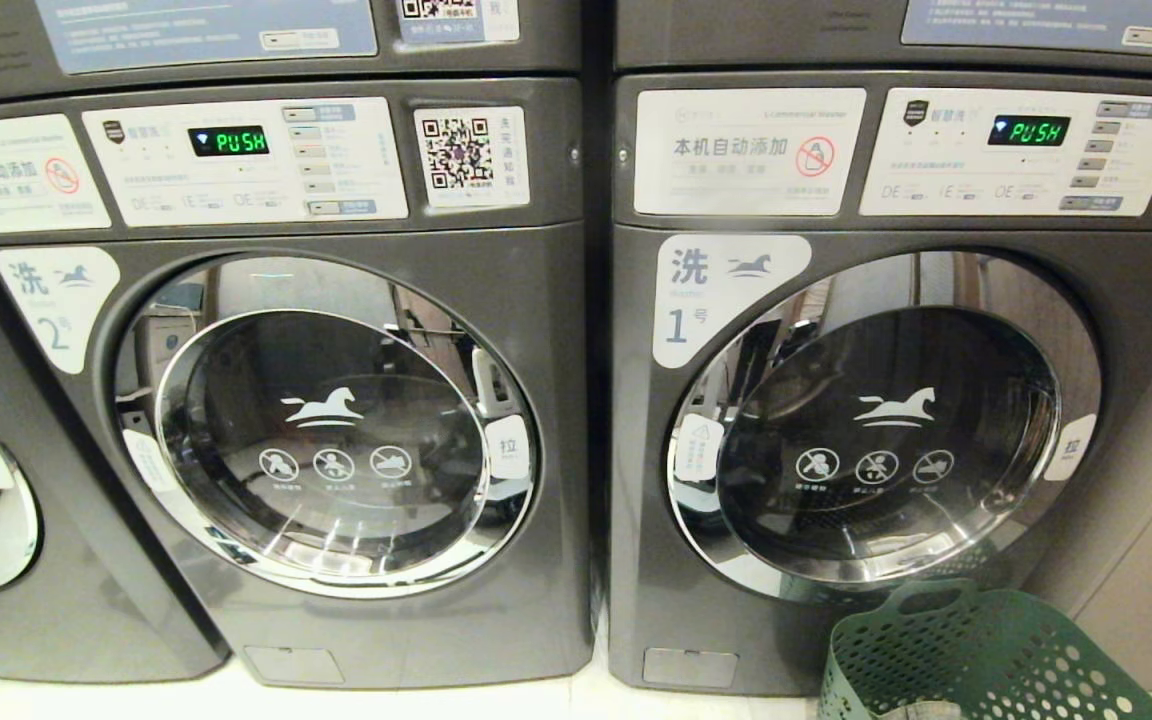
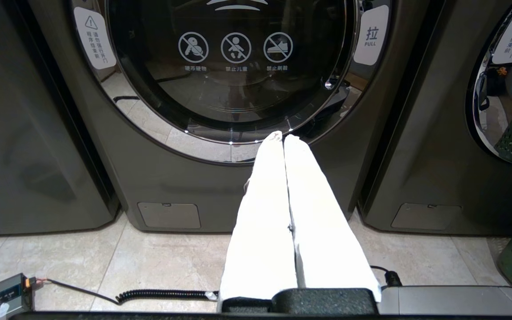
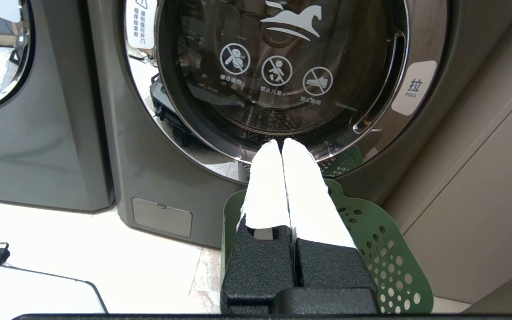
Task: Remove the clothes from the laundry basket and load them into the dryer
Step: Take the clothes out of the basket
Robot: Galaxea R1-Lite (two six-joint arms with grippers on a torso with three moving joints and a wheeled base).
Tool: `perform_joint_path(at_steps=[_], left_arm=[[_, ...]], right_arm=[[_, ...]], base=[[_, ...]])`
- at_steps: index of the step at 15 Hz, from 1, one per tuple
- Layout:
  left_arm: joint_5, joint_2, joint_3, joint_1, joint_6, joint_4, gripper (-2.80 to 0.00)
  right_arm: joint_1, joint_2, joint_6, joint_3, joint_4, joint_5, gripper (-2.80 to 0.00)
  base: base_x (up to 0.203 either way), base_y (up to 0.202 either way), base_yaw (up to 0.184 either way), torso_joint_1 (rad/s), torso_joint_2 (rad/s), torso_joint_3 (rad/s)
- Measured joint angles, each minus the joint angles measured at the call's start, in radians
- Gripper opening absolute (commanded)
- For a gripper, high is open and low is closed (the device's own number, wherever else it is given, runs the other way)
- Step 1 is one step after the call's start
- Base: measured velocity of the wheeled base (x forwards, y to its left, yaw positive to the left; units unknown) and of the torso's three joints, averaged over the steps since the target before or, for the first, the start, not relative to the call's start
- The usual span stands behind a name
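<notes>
Green laundry basket (image 1: 986,660) nearest, on pale tiled floor (image 2: 149,262) against front of machine no. 1 (image 1: 896,420), door shut. Machine no. 2 (image 1: 326,430) beside it, door also shut, both displays reading PUSH. Right gripper (image 3: 282,144) over basket, white fingers (image 3: 305,191) together, empty. Left gripper (image 2: 281,137) facing machine no. 2, fingers pressed together. Coiled cable (image 2: 162,294) on floor.
</notes>
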Motion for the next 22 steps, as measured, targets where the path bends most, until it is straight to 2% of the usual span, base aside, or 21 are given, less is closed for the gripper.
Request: perform_joint_path(at_steps=[7, 13, 22], left_arm=[[0.000, 0.000, 0.000, 0.000, 0.000, 0.000, -2.80], [0.000, 0.000, 0.000, 0.000, 0.000, 0.000, -2.80], [0.000, 0.000, 0.000, 0.000, -0.001, 0.000, -2.80]], right_arm=[[0.000, 0.000, 0.003, 0.000, -0.001, 0.000, -2.80], [0.000, 0.000, 0.136, 0.000, 0.003, -0.051, -2.80], [0.000, 0.000, 0.138, 0.000, 0.003, -0.051, -2.80]], base=[[0.000, 0.000, 0.000, 0.000, 0.00, 0.000], [0.000, 0.000, 0.000, 0.000, 0.00, 0.000], [0.000, 0.000, 0.000, 0.000, 0.00, 0.000]])
